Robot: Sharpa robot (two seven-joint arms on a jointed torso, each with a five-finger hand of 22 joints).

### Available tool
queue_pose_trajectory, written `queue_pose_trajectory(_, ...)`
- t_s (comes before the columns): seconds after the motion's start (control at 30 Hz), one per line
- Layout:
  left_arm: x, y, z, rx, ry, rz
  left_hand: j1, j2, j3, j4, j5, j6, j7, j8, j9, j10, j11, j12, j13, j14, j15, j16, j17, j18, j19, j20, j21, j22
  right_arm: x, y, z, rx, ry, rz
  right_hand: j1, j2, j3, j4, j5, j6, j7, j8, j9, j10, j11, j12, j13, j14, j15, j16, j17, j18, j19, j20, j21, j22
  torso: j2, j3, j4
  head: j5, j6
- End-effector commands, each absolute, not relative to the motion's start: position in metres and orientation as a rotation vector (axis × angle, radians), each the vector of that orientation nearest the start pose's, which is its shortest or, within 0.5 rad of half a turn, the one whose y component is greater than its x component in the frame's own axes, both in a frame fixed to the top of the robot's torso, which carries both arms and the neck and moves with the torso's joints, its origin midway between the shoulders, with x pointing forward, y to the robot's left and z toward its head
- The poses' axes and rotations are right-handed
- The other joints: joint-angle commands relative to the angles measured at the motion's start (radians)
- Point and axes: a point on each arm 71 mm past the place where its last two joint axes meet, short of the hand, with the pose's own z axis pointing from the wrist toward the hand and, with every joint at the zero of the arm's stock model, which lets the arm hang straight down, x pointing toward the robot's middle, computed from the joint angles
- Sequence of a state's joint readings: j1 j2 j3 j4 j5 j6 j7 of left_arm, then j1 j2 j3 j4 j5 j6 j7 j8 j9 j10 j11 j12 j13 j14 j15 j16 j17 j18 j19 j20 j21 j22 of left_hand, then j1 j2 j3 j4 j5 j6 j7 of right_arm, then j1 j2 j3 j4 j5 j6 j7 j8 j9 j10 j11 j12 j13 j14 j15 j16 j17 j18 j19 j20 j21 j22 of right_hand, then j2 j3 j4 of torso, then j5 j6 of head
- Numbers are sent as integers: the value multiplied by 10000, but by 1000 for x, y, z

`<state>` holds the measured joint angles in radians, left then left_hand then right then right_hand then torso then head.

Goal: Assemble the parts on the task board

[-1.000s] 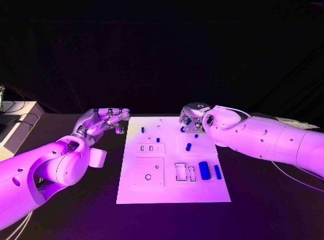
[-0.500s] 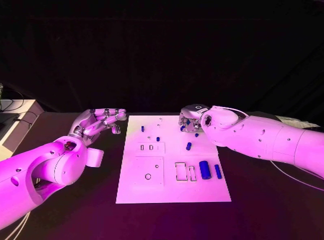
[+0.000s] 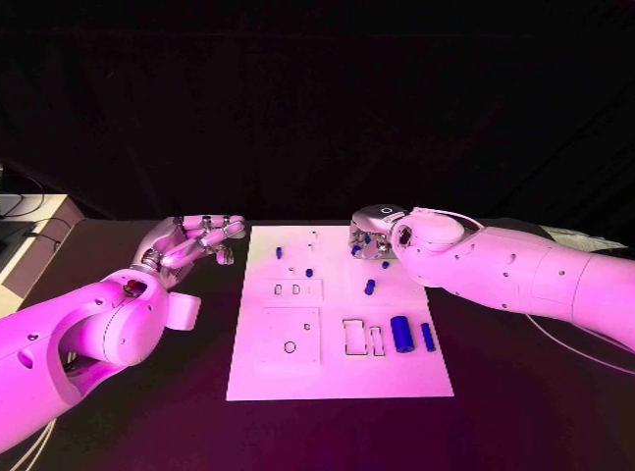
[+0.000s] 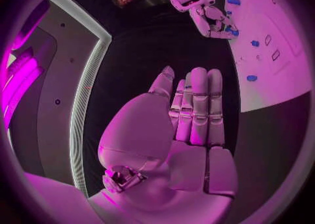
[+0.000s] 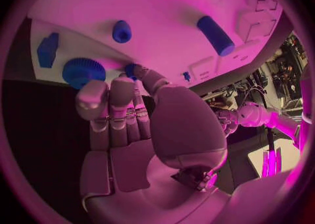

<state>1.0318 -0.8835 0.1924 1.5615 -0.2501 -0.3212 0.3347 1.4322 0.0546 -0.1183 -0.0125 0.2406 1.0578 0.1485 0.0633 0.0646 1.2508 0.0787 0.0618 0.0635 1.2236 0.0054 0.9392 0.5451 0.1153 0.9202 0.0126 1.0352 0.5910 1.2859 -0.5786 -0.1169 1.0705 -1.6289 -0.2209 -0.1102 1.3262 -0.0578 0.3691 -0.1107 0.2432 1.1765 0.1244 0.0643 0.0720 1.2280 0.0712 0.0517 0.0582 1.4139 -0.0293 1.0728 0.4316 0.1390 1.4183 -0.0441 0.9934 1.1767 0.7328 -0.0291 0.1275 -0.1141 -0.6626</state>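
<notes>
The white task board (image 3: 332, 378) lies mid-table with several blue parts on it: a thick cylinder (image 3: 400, 329), a thin bar (image 3: 428, 337) and small pegs (image 3: 370, 287). My right hand (image 3: 370, 238) hovers low over the board's far right corner. In the right wrist view its thumb tip and a fingertip meet at a small blue piece (image 5: 131, 69), beside a blue ridged disc (image 5: 83, 70), a peg (image 5: 121, 31) and a cylinder (image 5: 215, 35); whether it grips the piece is unclear. My left hand (image 3: 197, 238) floats left of the board, fingers (image 4: 197, 108) straight and holding nothing.
A white box (image 3: 27, 240) stands at the table's far left edge. A thin cable (image 3: 586, 348) trails on the black table under my right arm. The board's near half carries rectangular slots (image 3: 354, 337) and a raised square (image 3: 291, 337).
My left hand has drifted slightly away from the board. My right hand stays at the far right corner, almost unmoved.
</notes>
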Motion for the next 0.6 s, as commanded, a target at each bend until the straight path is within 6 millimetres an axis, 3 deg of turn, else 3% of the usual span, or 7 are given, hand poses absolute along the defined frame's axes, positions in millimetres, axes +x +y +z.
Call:
queue_pose_trajectory(0.03,482,220,-168,-9640,13893,-15376,-63,5,-1,-21,44,-88,6,12,1,-98,-3,27,1,-63,-18,47,-14,198,-49,-1,51,14,567,-197,-193,-3409,16665,3133,176,310,86,-63,-55,171,-40,43,89,284,-124,62,41,3,-87,57,6,-104,72,-23,190,187,25,-8,19,-6,14)
queue_pose_trajectory(0.23,482,221,-168,-9647,13901,-15362,-50,10,9,-22,44,-88,6,12,1,-110,-1,26,0,-62,-18,59,-25,201,-49,0,60,14,565,-196,-185,-2894,15593,3240,205,449,275,-282,-421,323,-82,15,218,450,-189,70,40,9,-130,133,85,-215,74,-113,503,650,37,-12,37,-1,52)
queue_pose_trajectory(0.6,482,221,-167,-9636,13893,-15364,-28,23,35,-22,44,-71,-4,14,1,-166,10,24,-2,-64,-12,99,-57,211,-55,7,83,15,564,-183,-168,-1982,14098,3473,79,486,334,-565,-434,376,-90,4,343,508,-204,70,36,-9,-140,243,157,-245,187,-128,473,1361,82,-33,68,-20,137)
